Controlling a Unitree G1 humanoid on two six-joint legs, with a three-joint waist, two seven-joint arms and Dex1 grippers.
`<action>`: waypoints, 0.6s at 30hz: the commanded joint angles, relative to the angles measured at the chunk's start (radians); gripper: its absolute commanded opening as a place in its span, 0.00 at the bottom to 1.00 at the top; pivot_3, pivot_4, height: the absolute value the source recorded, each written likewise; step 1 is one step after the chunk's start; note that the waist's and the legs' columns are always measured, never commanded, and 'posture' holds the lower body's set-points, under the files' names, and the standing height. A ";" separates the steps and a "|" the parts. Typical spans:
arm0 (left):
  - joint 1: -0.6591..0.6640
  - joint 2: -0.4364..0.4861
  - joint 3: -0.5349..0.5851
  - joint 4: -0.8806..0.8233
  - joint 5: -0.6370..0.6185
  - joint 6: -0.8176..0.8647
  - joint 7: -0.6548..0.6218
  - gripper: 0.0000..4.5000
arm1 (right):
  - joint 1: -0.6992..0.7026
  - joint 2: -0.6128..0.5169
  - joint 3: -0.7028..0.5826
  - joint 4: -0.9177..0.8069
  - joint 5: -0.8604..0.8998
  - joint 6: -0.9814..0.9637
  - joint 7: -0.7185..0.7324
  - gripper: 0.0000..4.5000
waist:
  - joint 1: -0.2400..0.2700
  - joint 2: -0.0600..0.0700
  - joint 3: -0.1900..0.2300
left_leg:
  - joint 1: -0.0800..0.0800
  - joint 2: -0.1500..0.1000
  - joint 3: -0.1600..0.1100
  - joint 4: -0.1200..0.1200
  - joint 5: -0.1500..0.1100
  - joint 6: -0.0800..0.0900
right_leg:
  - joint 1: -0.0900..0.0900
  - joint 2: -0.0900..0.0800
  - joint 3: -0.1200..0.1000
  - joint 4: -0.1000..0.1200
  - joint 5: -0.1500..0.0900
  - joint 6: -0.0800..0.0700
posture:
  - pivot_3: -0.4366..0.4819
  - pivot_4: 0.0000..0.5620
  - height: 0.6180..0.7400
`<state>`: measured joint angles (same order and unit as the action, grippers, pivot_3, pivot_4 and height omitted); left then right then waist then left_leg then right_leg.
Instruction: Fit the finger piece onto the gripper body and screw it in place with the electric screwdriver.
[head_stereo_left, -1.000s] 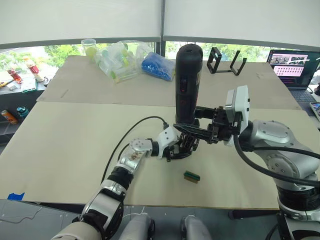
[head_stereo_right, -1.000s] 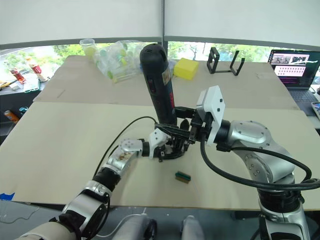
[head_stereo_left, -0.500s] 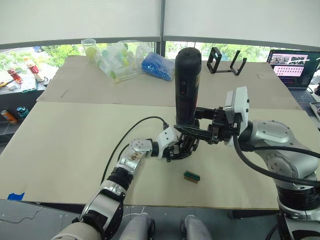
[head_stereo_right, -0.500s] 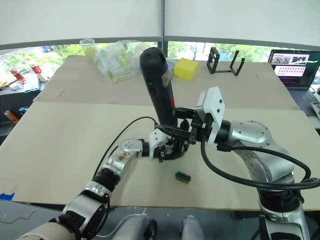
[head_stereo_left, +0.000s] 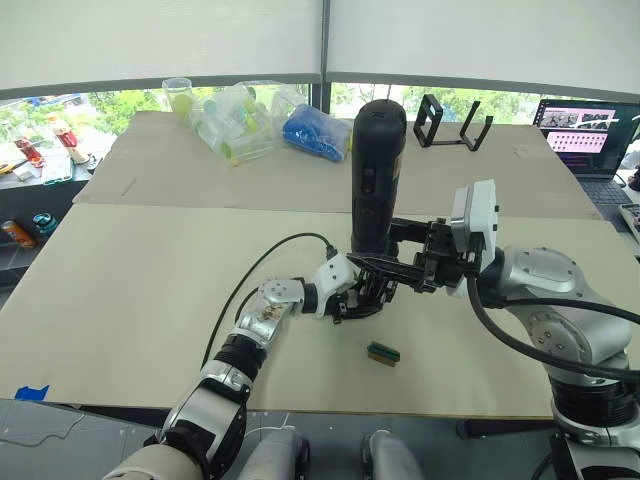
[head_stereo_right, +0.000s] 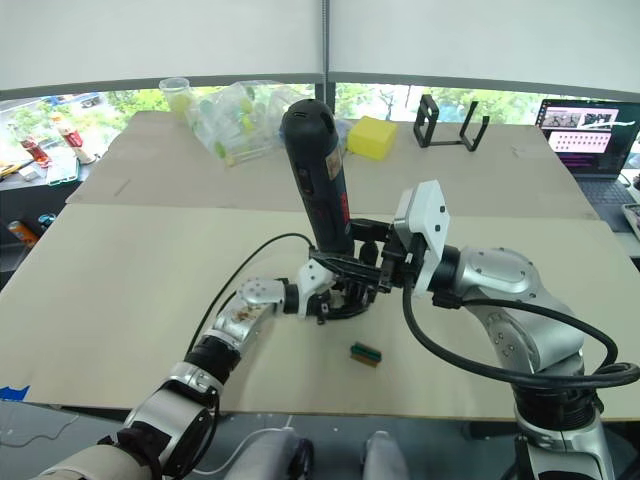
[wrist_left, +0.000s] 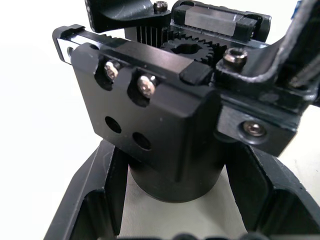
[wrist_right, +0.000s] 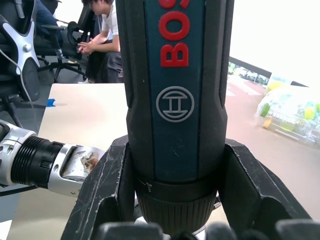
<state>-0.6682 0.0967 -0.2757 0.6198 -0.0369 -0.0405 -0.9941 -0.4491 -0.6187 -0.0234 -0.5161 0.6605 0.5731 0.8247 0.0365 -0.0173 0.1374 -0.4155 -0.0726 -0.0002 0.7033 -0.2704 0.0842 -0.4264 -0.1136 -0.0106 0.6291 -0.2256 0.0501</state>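
- Two grippers met mid-table: the right gripper (head_stereo_right: 345, 268) clamped the thick, smooth black electric screwdriver (head_stereo_right: 318, 175) upright.
- The left gripper (head_stereo_left: 372, 296) gripped the blocky, screw-studded gripper body (wrist_left: 160, 120) directly beneath.

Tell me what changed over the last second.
Little: the electric screwdriver, upright in the right end effector, barely moved. The left end effector stays clamped on the gripper body; the green-and-black block hasn't moved.

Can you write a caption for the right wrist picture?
The right gripper clamps the upright electric screwdriver above the robot's left arm.
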 joint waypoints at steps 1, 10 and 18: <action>-0.011 -0.004 0.002 -0.027 -0.009 -0.005 -0.004 0.51 | -0.005 -0.005 -0.034 -0.037 0.037 -0.004 0.000 0.43 | 0.000 0.000 0.000 | 0.000 0.000 0.000 0.000 0.000 0.000 | 0.000 0.000 0.000 0.000 0.000 0.000 | 0.48 0.27 1.00; -0.014 -0.006 0.002 -0.025 -0.010 -0.006 -0.004 0.51 | -0.007 -0.012 -0.026 -0.029 0.009 -0.019 0.001 0.43 | 0.000 0.000 0.000 | 0.000 0.000 0.000 0.000 0.000 0.000 | 0.000 0.000 0.000 0.000 0.000 0.000 | 0.48 0.27 1.00; -0.013 -0.009 0.002 -0.027 -0.009 -0.006 -0.001 0.51 | 0.034 0.012 -0.016 -0.009 -0.028 -0.048 -0.011 0.43 | 0.000 0.000 0.000 | 0.000 0.000 0.000 0.000 0.000 0.000 | 0.000 0.000 0.000 0.000 0.000 0.000 | 0.48 0.27 1.00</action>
<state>-0.6682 0.0956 -0.2765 0.6198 -0.0364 -0.0405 -0.9934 -0.4281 -0.6115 -0.0216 -0.5137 0.6401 0.5485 0.8221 0.0370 -0.0173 0.1374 -0.4155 -0.0726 -0.0003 0.7033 -0.2704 0.0843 -0.4262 -0.1134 -0.0107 0.6291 -0.2256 0.0501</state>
